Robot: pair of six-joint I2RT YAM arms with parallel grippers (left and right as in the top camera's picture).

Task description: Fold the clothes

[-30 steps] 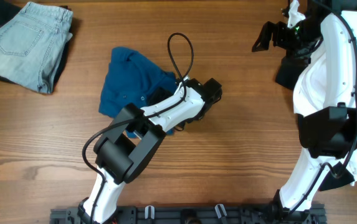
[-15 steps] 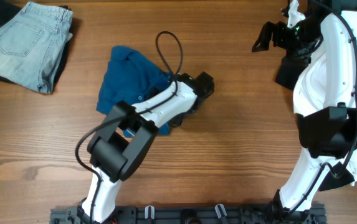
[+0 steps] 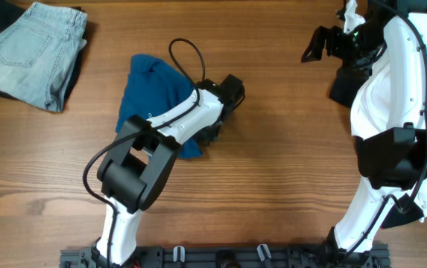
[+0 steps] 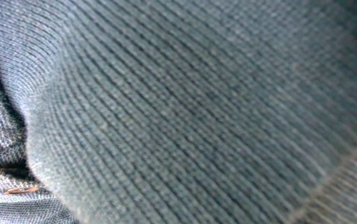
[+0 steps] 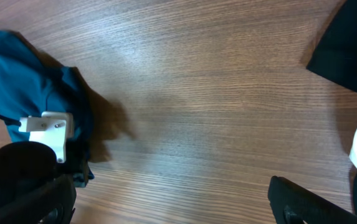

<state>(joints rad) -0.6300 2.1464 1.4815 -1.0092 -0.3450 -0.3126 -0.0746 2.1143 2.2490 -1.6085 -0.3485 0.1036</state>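
Pinches teal shirt (image 3: 150, 89) at its right edge with left gripper (image 3: 210, 136) closed tight; holds right gripper (image 3: 314, 46) spread wide, empty

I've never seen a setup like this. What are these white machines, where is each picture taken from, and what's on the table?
These are two robot arms at a wooden table, each ending in a two-finger hand. The overhead picture looks down from above; the other two come from cameras on the wrists. The left hand is closed on a teal shirt, so its camera sees only fabric. The right hand is open, holding nothing. Folded jeans lie in the far left corner.
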